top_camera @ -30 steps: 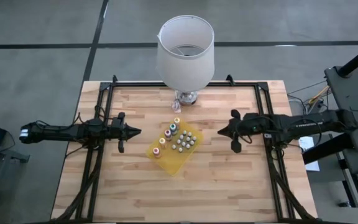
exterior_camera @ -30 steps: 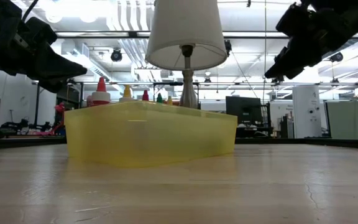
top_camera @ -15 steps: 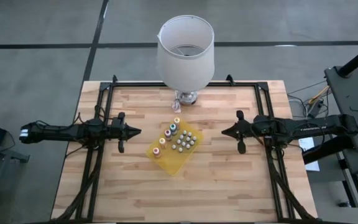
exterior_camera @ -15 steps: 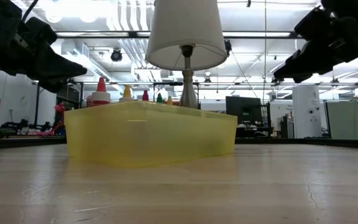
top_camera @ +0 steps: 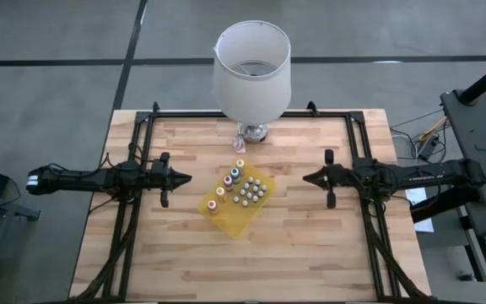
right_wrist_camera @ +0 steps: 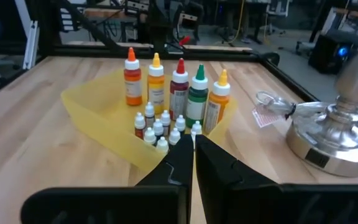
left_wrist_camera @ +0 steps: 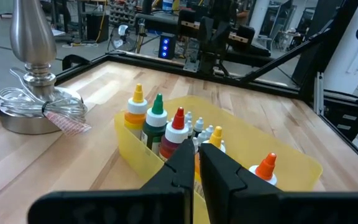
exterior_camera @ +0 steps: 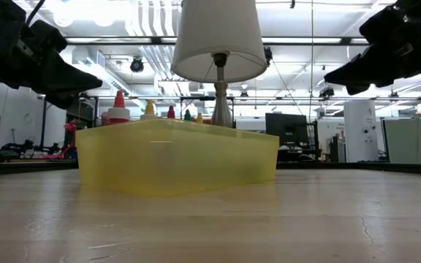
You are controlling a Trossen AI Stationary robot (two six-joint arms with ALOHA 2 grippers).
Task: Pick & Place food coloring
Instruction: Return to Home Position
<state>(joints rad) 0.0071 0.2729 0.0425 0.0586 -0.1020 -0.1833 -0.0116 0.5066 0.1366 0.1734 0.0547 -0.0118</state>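
The food coloring bottles stand upright in a row inside a yellow tray at the table's middle, with orange, yellow, red and green caps. Several smaller white-capped bottles stand beside them in the same tray. My left gripper hovers left of the tray, shut, pointing at it. My right gripper hovers right of the tray, shut, pointing at it. Neither one touches anything.
A lamp with a white shade stands at the table's far middle. Its metal base has a coiled cord around it. Black frame rails run along the table's left and right sides. Bare wood lies between the tray and the near edge.
My right gripper has drawn back toward the table's right edge. It has tipped from slanting downward to nearly level, and it stays shut. The tray and bottles have not moved.
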